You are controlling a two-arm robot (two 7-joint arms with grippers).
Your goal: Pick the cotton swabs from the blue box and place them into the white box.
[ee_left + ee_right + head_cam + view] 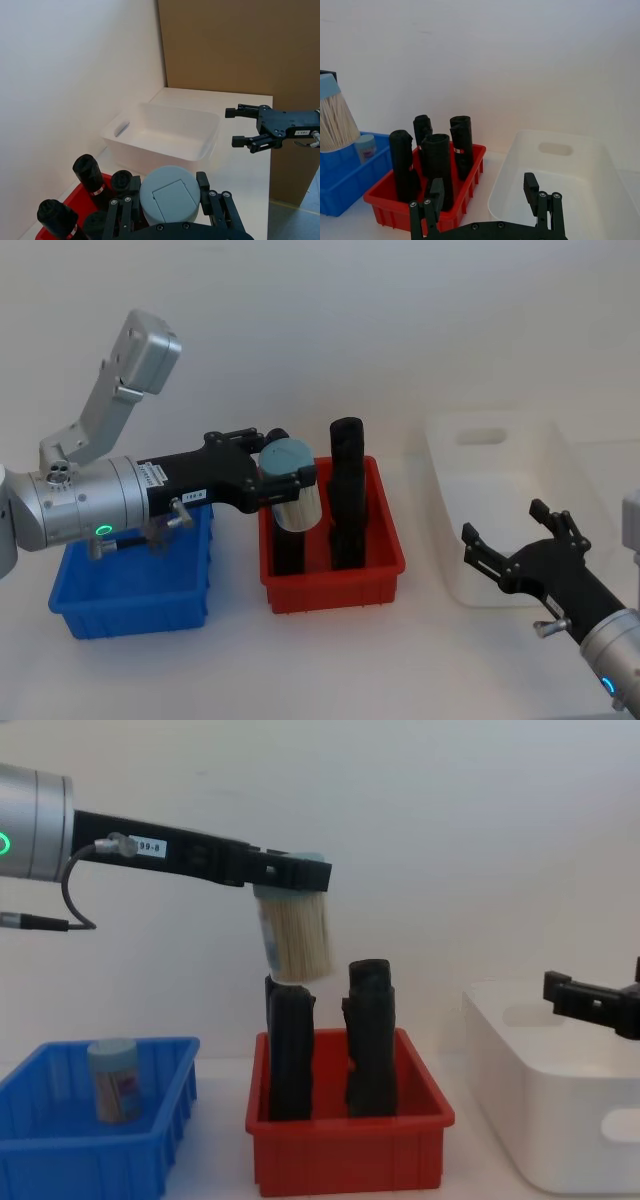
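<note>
Snagging is the risk: left gripper (288,462) clamps the clear, blue-lidded cotton-swab tub (297,935) low over tall black blocks (290,1045) in the red plastic bin (350,1150). Glossy white plastic box (540,1120) lies at 3 o'clock, right gripper (503,520) spread open nearby.

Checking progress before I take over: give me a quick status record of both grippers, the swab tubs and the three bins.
Left gripper: shut on a cotton swab tub, held above the red bin
Right gripper: open, in front of the white box
Blue box: holds one swab tub, upright
White box: no tubs seen inside
Red bin: upright black blocks
</note>
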